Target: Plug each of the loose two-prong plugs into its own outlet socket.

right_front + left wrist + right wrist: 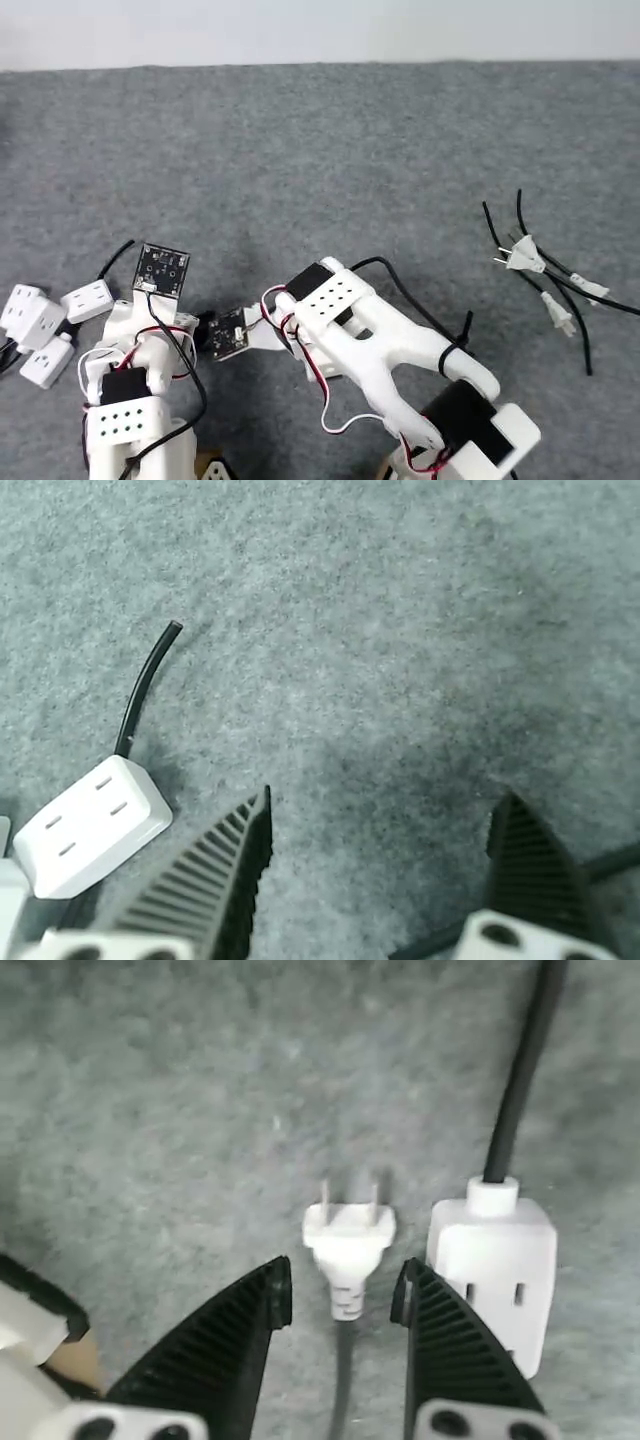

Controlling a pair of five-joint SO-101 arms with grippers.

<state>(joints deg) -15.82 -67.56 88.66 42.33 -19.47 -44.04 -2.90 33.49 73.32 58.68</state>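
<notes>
Grey carpet [300,150] carries outlet sockets [87,300] and plugs [525,255].

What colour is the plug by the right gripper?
White plug, dark cord; clearest in right wrist view.

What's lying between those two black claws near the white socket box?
A white two-prong plug, flat on the carpet, in the right wrist view.
</notes>
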